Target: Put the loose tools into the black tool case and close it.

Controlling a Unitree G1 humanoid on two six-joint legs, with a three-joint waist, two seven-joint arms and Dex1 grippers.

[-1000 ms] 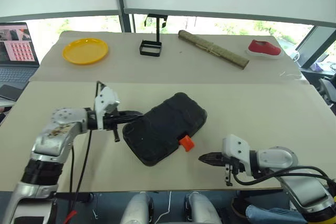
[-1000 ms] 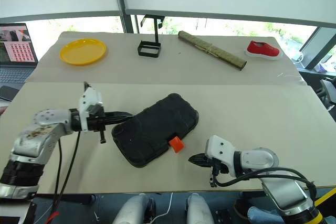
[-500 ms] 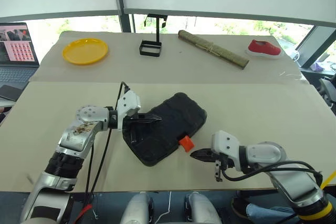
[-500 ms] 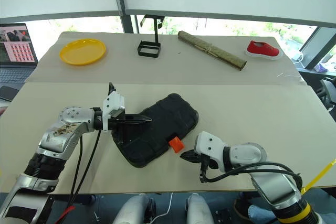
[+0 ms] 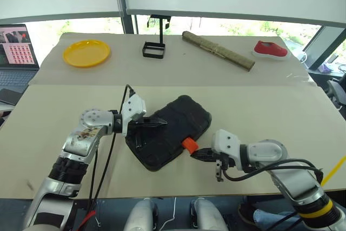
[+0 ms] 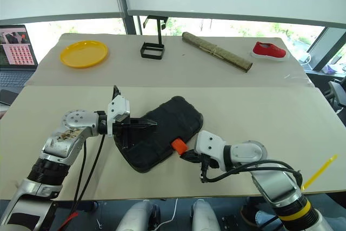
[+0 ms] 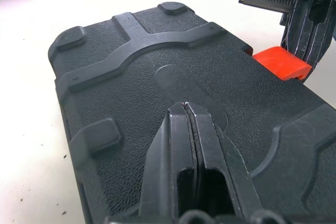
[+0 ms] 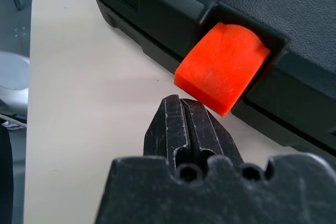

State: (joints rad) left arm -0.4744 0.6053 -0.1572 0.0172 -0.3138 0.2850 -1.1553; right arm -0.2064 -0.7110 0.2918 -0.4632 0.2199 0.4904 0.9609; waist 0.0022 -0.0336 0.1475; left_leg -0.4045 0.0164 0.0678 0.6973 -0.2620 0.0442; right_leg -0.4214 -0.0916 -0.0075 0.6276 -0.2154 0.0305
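**Latch still standing out, both pincers clenched**

The black tool case point(image 5: 168, 133) lies with its lid down near the front middle of the table point(image 5: 259, 109), long axis running from about 8 o'clock to 2 o'clock. Its orange latch point(image 5: 188, 144) sits on the front edge, at roughly 4 o'clock from the case's middle, and juts outward, so I judge it not yet snapped home.

To finish well, the lid should be held flat from above while the latch is pushed in toward the case wall, squarely on its face and not on a corner, so it does not slip past.

The left gripper point(image 7: 190, 109) has its fingers pressed together, holding nothing, with its tip over the textured lid, seemingly resting on it. The right gripper point(image 8: 185, 106) is likewise clenched and empty, its tip just beside the latch at 5 o'clock of it; contact cannot be told.
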